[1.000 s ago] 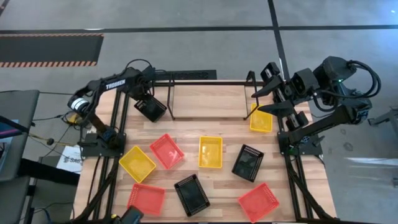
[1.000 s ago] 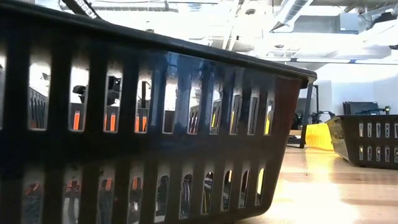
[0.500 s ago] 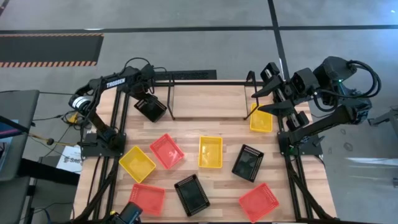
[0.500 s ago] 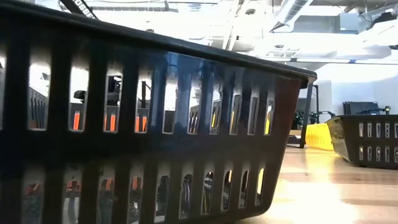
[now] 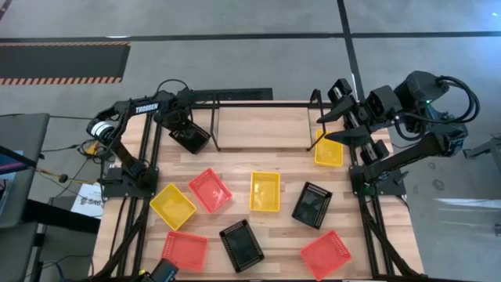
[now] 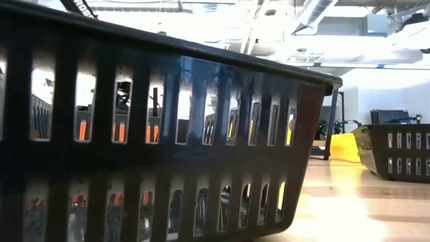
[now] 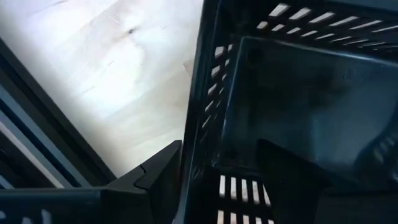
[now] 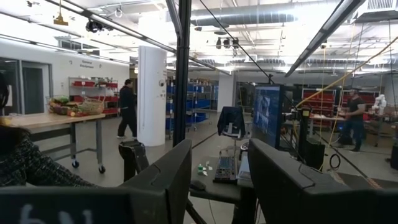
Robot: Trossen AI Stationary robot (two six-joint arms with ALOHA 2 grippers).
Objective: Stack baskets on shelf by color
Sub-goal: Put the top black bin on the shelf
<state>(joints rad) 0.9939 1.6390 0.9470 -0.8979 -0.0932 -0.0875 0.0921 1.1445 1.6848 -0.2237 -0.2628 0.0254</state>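
My left gripper [image 5: 182, 125] is closing on a black basket [image 5: 191, 139] beside the left post of the thin black shelf [image 5: 264, 106], at the table's far left. My right gripper [image 5: 327, 125] hangs open above a yellow basket [image 5: 329, 150] by the shelf's right post; its wrist view looks level into the room. Flat on the table lie three yellow baskets [image 5: 264, 191] [image 5: 173, 206], three red-orange ones [image 5: 210, 189] [image 5: 185, 249] [image 5: 325, 254] and two black ones [image 5: 312, 204] [image 5: 241, 244]. The low view is mostly filled by a black basket [image 6: 168, 134]. My left gripper is about to grip the black basket by one side wall [image 7: 205, 143]. One finger [image 7: 158, 177] is outside the wall and the other [image 7: 286, 171] is inside the basket. The fingers come from above, slanting down. Whether the basket's bottom touches the table, I cannot tell.
A larger black tube frame [image 5: 153, 157] edges the table's left and right sides. Bare wood [image 5: 262, 133] lies under the shelf between its posts. People stand in the room [image 8: 127, 106] beyond the table. Cables and a grey stand [image 5: 23, 172] sit left of the table.
My left arm has shifted a little toward the table's near edge, not yet holding the black basket by the shelf's left post. The other baskets have stayed where they were.
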